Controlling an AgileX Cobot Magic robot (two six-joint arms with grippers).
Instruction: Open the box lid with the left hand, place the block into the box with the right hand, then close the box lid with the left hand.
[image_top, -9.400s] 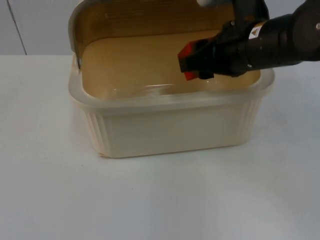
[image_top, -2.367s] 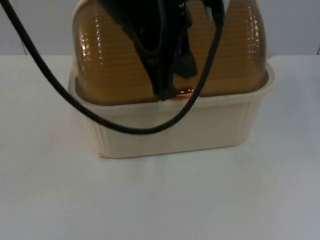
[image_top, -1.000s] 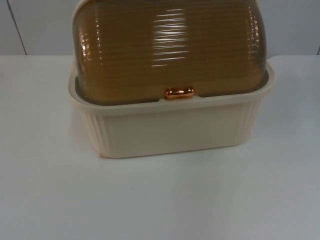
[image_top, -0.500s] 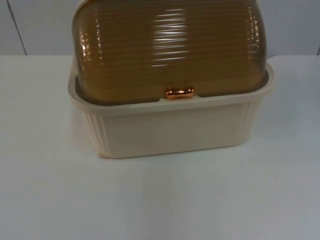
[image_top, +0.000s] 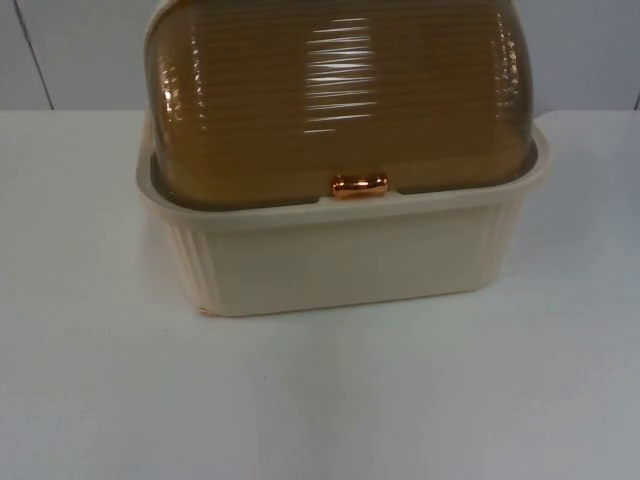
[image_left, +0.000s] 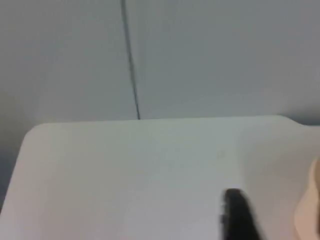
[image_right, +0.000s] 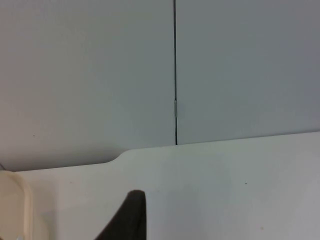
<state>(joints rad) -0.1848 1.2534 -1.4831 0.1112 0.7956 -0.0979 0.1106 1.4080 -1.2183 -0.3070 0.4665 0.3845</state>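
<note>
Top view, left to right: a cream ribbed box (image_top: 340, 265) stands on the white table (image_top: 320, 400), toward twelve o'clock, its amber ribbed roll lid (image_top: 340, 100) pulled down shut, the copper handle (image_top: 359, 185) resting at the front rim. The block is hidden; I cannot tell where it lies. Left wrist view: the left gripper's fingertip (image_left: 239, 215) hangs above bare table beside the box edge; whether it is open, I cannot tell. Right wrist view: the right gripper's fingertip (image_right: 127, 217) likewise, state unknowable.
</note>
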